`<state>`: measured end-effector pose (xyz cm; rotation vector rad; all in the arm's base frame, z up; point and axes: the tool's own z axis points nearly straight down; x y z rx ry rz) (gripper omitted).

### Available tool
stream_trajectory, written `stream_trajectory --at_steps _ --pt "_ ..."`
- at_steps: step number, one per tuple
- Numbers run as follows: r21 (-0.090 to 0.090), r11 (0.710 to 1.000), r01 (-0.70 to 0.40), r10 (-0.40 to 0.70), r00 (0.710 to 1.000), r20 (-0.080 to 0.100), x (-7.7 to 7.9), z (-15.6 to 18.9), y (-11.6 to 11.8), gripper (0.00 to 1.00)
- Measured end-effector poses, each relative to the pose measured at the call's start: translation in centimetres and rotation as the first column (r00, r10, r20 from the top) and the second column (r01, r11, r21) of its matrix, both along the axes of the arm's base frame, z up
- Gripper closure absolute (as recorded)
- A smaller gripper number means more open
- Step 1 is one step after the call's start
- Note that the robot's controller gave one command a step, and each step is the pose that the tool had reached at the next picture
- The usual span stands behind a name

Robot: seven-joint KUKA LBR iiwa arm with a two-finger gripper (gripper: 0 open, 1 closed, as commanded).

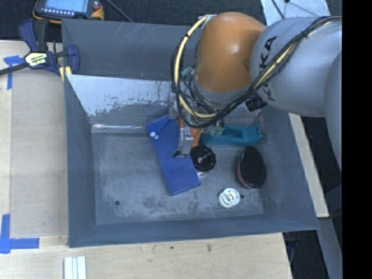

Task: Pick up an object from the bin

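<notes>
Hand (185,146) low at blue flat pad (172,161) mid-bin, beside black round thing (203,158); open/shut can't tell; nothing lifted yet.

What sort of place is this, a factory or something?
Probably a robot test lab: a robot arm reaches into a grey metal bin of odd small things, and a handheld controller lies just outside it.

A flat blue rectangular pad (173,163) lies slantwise near the middle of the bin (81,156), running from upper left to lower right. A small white dot marks its upper end
</notes>
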<state>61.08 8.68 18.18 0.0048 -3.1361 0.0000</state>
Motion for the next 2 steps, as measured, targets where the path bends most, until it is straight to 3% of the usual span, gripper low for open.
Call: stream_trajectory --at_steps 1,2 --pt "0.0 1.0 0.0 0.0 1.0 0.002 0.0 0.2 0.0 0.0" --pt "0.001 0.999 -0.033 0.033 0.999 0.014 -1.3 -5.0 -0.6 0.0"
